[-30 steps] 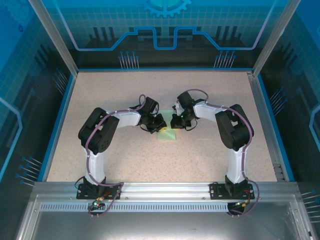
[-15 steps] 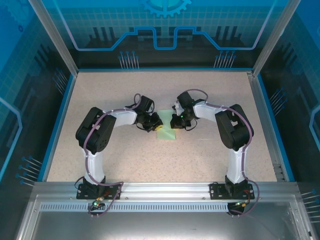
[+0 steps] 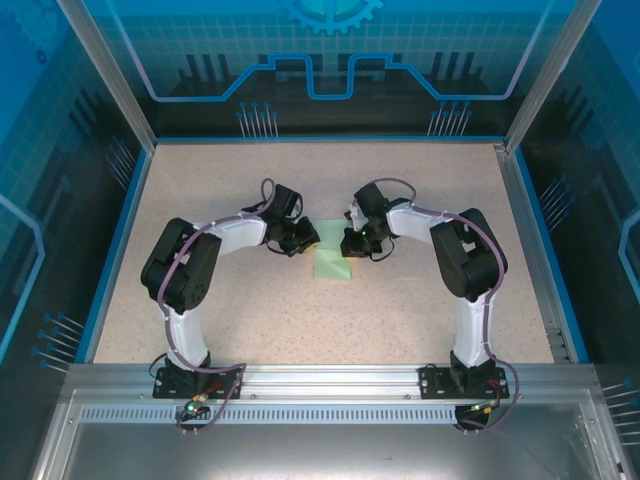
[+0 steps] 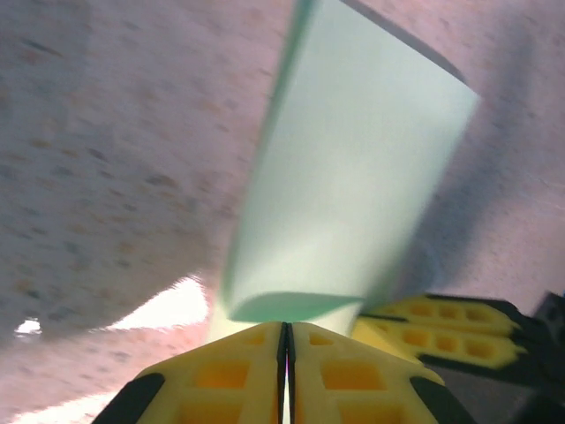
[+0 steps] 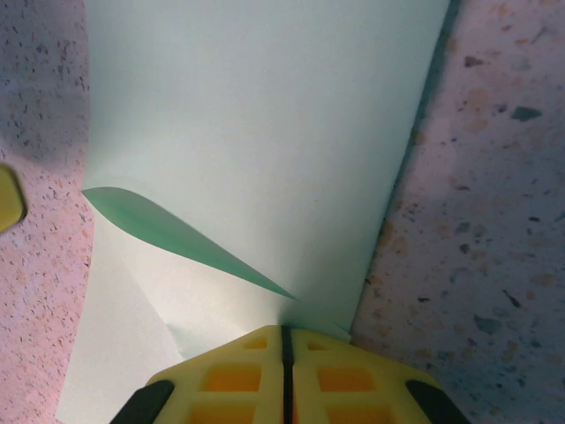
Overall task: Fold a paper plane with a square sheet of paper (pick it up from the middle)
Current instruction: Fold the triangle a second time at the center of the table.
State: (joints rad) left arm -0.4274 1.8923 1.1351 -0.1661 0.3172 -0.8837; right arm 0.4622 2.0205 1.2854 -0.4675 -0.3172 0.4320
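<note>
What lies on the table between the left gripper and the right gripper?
The pale green sheet of paper, partly folded, lies between the left gripper and the right gripper. The top view shows this.

No legible text, numbers or brand marks anywhere.

In place of lettering, a wordless gear emblem (image 3: 331,12) and circuit-style line art (image 3: 330,82), both printed on the enclosure's blue back panel (image 3: 460,60).
</note>
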